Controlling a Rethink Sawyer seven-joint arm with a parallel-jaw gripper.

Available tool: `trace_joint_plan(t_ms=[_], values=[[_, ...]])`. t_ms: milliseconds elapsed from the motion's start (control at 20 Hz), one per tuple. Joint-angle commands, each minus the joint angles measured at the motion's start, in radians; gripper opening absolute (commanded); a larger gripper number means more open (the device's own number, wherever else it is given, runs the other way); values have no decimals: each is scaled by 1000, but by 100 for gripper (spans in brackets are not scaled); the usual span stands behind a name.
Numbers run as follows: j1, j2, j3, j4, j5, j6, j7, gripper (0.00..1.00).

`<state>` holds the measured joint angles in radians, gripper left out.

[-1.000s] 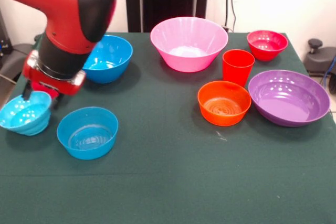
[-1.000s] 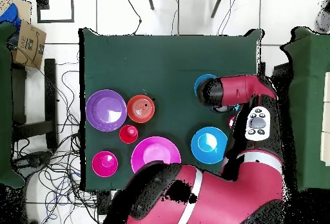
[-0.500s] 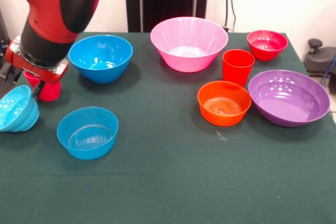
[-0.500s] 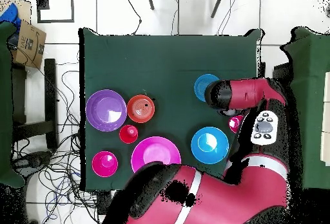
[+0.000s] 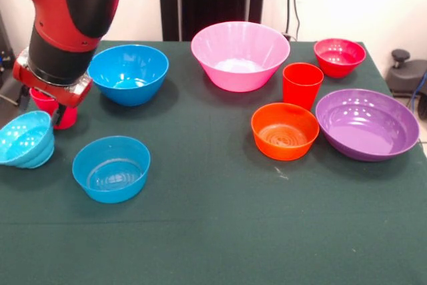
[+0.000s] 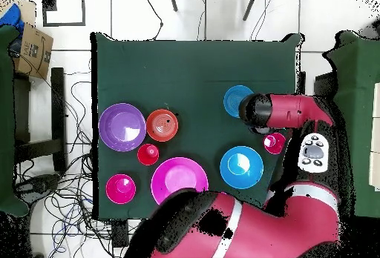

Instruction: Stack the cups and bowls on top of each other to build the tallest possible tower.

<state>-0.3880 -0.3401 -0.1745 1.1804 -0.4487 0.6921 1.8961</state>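
The end effector [image 5: 52,101] hangs low at the worktop's [image 5: 213,218] edge, at about nine o'clock in the front view, just over the pinkish-red cup [image 5: 59,113]. The arm's fingers are spread wide open. Only the cup's rim and one side show beneath it.

Touching or just beside that cup, toward seven o'clock, the light-blue bowl [image 5: 25,139] lies tipped on its side at the very edge. The small blue bowl [image 5: 111,168] stands upright nearby, and the deep blue bowl [image 5: 128,73] sits just beside the wrist toward three o'clock.

Farther out are the big pink bowl [image 5: 240,55], the orange-red cup [image 5: 302,85], the orange bowl [image 5: 285,131], the purple bowl [image 5: 367,123] and the small red bowl [image 5: 339,57], all apart and unstacked. No tower exists yet.

The step in hand looks like dealing with the items at the edge. To do it well, the end effector should come down squarely over one rim, grip firmly and lift straight up. The tilted bowl could easily be nudged off the worktop.
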Motion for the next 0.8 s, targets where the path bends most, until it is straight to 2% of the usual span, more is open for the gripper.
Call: trace_joint_plan(t_ms=[50, 250, 400, 550, 800], values=[[-71, -37, 199, 166, 99, -120, 34, 100], [-119, -52, 262, 252, 120, -164, -15, 100], [-133, -50, 278, 303, 109, -250, 12, 100], [-141, -41, 288, 326, 98, -304, 31, 100], [-141, -34, 283, 329, 93, -312, 37, 100]])
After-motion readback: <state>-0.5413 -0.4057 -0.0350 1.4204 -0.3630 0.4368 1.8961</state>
